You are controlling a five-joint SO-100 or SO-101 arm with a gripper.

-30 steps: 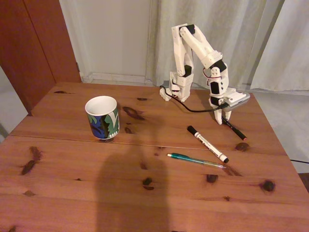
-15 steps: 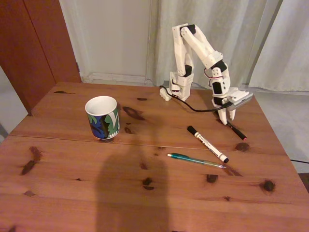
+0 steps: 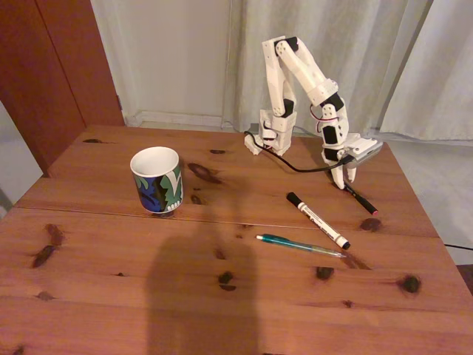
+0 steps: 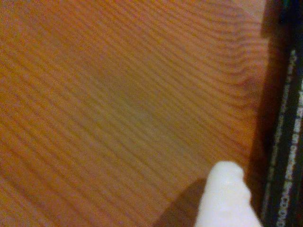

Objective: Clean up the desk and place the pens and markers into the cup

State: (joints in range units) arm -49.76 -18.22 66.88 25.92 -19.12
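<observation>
None of the 3 pens is in the cup (image 3: 156,180), which stands at centre left of the counter (image 3: 111,296). The black pen (image 3: 360,198), white marker (image 3: 318,220) and teal pen (image 3: 299,245) lie at right. The gripper (image 3: 343,180) sits at the black pen's upper end; grasping or released, I cannot tell. It has shifted slightly since 1 second ago.

The fixed view looks down across the desk (image 3: 111,251) from its near edge; the wrist view hangs close above the planks, sharing the black pen (image 4: 284,142) by the right edge.
</observation>
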